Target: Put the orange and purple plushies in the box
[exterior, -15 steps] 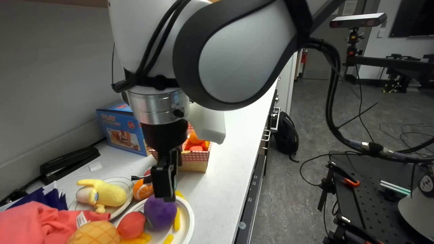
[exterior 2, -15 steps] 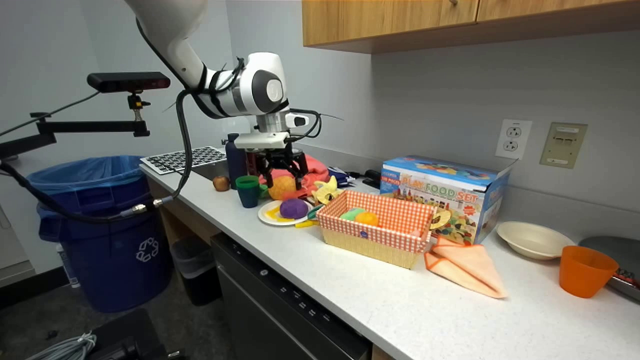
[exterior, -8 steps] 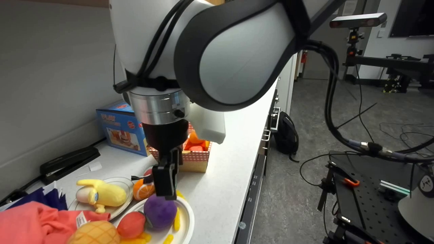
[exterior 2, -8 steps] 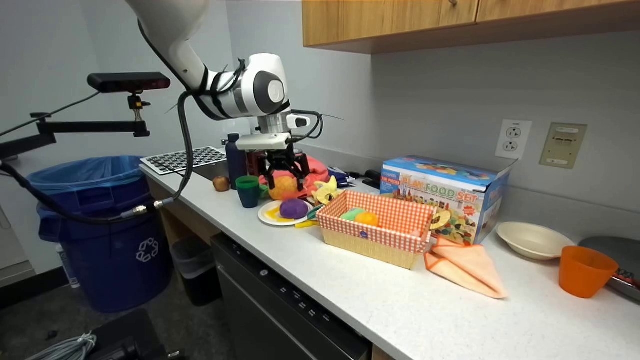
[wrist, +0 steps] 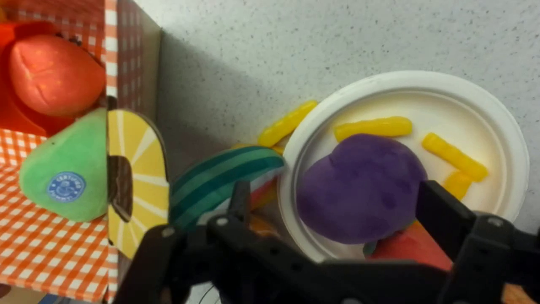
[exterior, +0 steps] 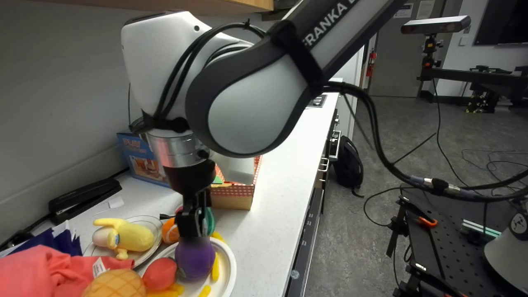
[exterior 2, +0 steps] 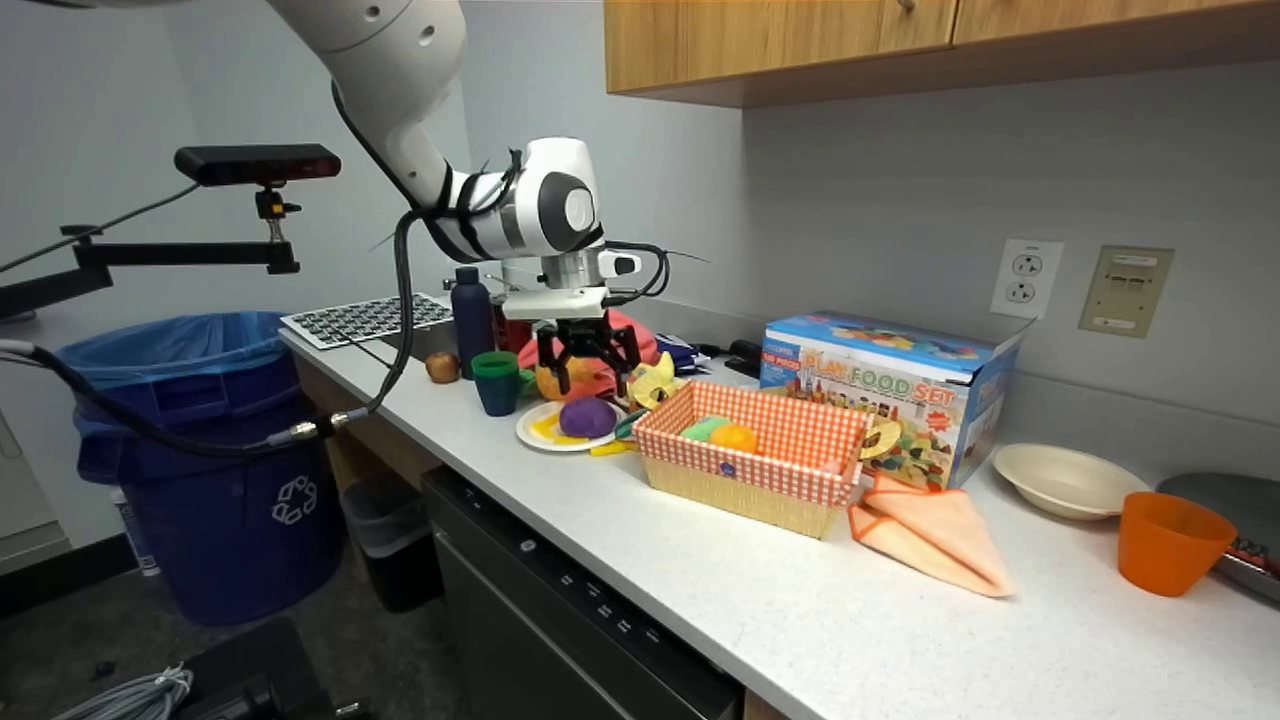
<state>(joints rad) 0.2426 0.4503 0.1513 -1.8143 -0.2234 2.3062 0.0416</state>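
The purple plushie lies on a white plate; it also shows in both exterior views. My gripper is open and empty above the plate, its fingers spread on either side of the plushie in the wrist view. In an exterior view my gripper hangs just above and behind it. The right finger overlaps the plushie's edge in the wrist view; contact cannot be told. The box is a checkered basket. An orange plushie lies inside it beside a green plushie.
A striped watermelon slice lies between plate and basket. A red plushie touches the purple one. A yellow banana toy lies on another plate. A blue toy carton stands behind the basket, and a green cup beside the plate.
The arm has moved down, and my gripper has shifted toward the basket in an exterior view, now lower over the purple plushie. The gripper stays open; the objects have not moved.
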